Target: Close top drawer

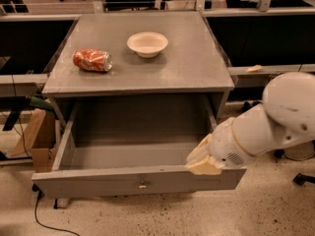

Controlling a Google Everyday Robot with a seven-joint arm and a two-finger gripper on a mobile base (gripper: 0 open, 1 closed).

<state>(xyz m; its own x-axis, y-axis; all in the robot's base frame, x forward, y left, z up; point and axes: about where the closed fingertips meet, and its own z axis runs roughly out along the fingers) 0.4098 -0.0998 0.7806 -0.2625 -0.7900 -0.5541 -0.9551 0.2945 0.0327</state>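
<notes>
The top drawer (123,181) is pulled wide open and looks empty inside. Its long grey front panel carries a small metal knob (142,185) at the centre. My white arm comes in from the right. The gripper (201,162) is at the right end of the front panel, right above its top edge, at the drawer's front right corner.
A crushed red can (92,60) lies on its side and a white bowl (147,44) stands on the grey cabinet top (187,68). A cardboard box (37,136) and a black cable (44,215) are on the floor at the left. Desks stand behind.
</notes>
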